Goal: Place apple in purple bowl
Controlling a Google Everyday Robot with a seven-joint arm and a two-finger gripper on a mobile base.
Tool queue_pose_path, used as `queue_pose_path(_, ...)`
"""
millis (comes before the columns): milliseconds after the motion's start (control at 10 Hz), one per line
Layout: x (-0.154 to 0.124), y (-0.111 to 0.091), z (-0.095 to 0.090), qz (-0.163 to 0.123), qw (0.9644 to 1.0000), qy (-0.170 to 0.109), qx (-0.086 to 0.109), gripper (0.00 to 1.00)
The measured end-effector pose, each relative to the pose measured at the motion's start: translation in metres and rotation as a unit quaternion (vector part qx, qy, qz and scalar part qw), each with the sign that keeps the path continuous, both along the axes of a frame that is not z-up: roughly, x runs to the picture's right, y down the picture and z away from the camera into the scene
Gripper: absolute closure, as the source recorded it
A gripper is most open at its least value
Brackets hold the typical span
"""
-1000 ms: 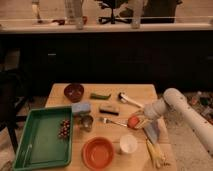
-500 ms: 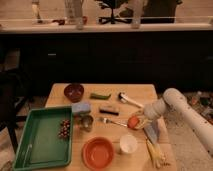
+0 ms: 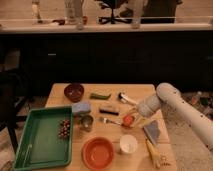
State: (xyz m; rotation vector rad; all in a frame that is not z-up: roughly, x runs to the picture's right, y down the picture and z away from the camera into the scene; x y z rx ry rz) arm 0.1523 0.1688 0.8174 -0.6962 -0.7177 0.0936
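Red-orange apple (image 3: 128, 120) sits on the wooden table (image 3: 112, 88), clamped in the closed gripper (image 3: 132, 118).

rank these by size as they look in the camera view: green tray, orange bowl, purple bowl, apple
green tray
orange bowl
purple bowl, though it sits farther back
apple, the tool shut on it, right of centre

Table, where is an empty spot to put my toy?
Bare: the green tray left of the grapes, and the table's back edge behind the green item. Crowded: the middle, where the hand is shut on the apple.
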Motion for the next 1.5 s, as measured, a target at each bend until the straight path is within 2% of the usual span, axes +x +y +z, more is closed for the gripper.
queue_pose_path(300, -0.013, -0.017, -0.004, 0.028, 0.9994, -0.010, 0.019, 1.00)
queue_pose_path(800, -0.057, -0.056, -0.013, 0.072, 0.9956, -0.035, 0.048, 1.00)
queue_pose_path(1200, -0.083, -0.071, -0.004, 0.111, 0.9917, -0.039, 0.052, 1.00)
queue_pose_path(1300, -0.113, -0.086, 0.008, 0.123, 0.9901, -0.039, 0.054, 1.00)
queue_pose_path(1500, -0.127, -0.094, 0.014, 0.124, 0.9899, -0.044, 0.054, 1.00)
